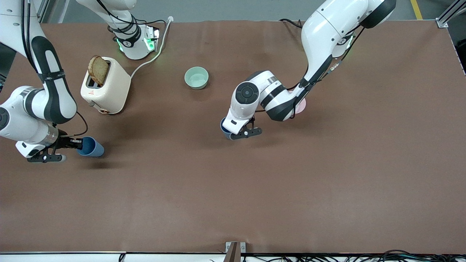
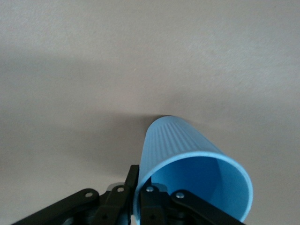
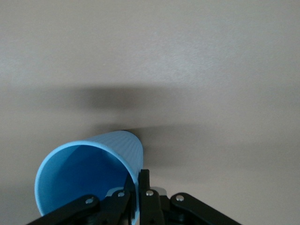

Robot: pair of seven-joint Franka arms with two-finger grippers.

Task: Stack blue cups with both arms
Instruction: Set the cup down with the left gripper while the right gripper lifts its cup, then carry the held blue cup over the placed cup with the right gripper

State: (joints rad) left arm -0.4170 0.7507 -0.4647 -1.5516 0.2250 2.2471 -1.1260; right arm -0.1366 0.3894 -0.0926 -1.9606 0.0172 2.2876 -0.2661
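Note:
My right gripper (image 1: 77, 145) is shut on the rim wall of a blue cup (image 1: 91, 146), one finger inside and one outside. It holds the cup tilted above the table near the right arm's end, with a shadow below it. In the right wrist view the cup (image 3: 89, 171) sits at my gripper (image 3: 139, 187). My left gripper (image 1: 233, 134) is shut on the rim wall of the second blue cup (image 1: 224, 128), low over the table's middle. In the left wrist view that cup (image 2: 187, 159) is pinched by my gripper (image 2: 139, 187).
A cream toaster (image 1: 105, 87) with a bread slice (image 1: 98, 70) stands toward the right arm's end, its white cable (image 1: 154, 54) running to the arm's base. A mint-green bowl (image 1: 196, 78) sits mid-table. A pink bowl (image 1: 301, 106) is mostly hidden under the left arm.

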